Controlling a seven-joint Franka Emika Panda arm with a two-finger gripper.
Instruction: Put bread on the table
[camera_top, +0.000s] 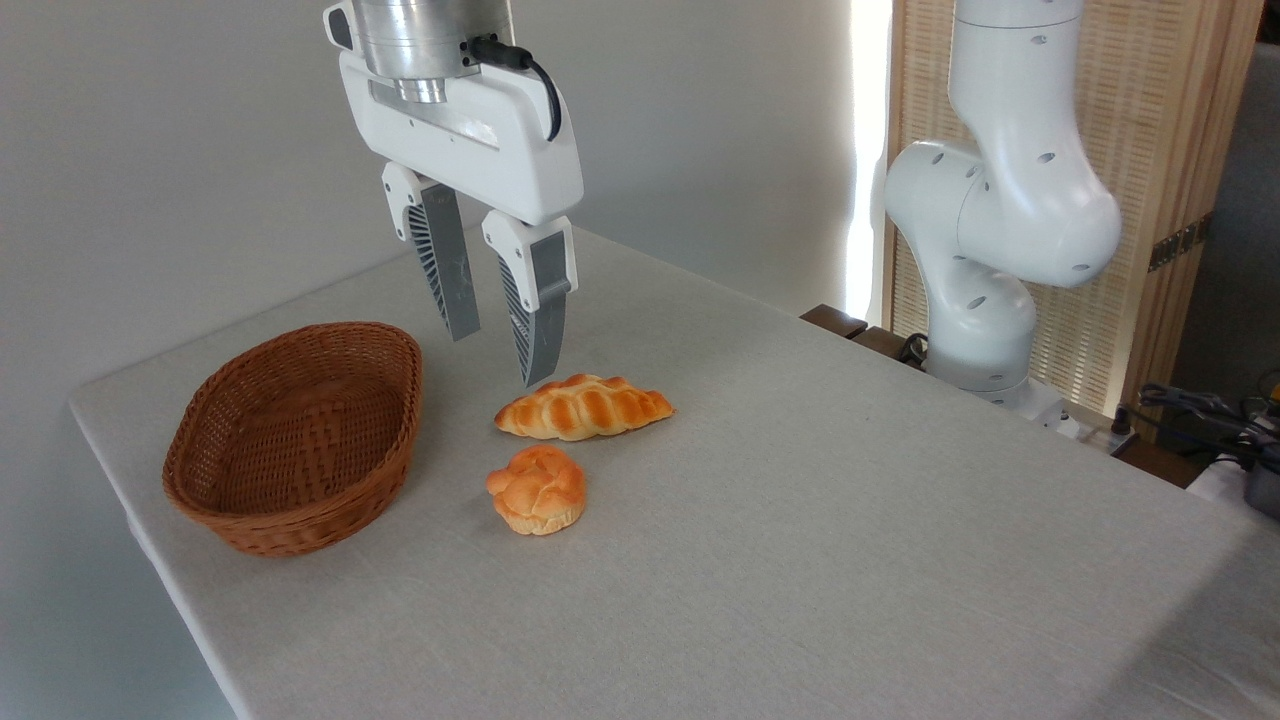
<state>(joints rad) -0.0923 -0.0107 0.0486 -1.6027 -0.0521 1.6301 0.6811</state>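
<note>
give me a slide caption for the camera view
Open gripper above braided bread lying on the table.

The surface (820, 520) is a large rectangular top covered in plain light grey-beige cloth, running from the upper middle of the frame down to the lower right. Three things lie directly on it. A brown oval wicker basket (296, 436) sits at centre left, near the left edge. The bread (583, 407), a golden braided loaf, lies near the middle. Just below it, apart, rests a small round knotted bun (538, 489).
</note>
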